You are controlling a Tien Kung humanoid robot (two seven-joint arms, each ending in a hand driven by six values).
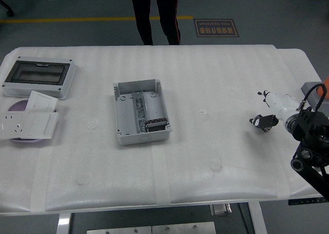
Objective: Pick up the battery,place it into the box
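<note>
We are looking down over the white table. Our right robot hand is reaching in from the right edge, low over the table's right side. Its white fingers are pointing left and its dark thumb is curling in toward a small dark shape at about the spot where the battery is lying. The thumb is covering most of it, so we cannot tell whether the robot hand is closing on the battery or only touching it, nor how far the fingers are open. The black arm is running off the right edge behind it.

The box, a grey open housing with a metal rail and a dark part inside, is sitting near the middle of the table, well apart from the robot hand and the battery. We are seeing no battery inside it.

At the table's far left a grey enclosure lid with a dark window is lying flat. Just in front of it white socket plates are resting over a purple disc. A grey block is sitting at the right edge, beyond the arm.

A person is standing at the far side of the table; only dark trouser legs and parts of both hands are showing.
</note>
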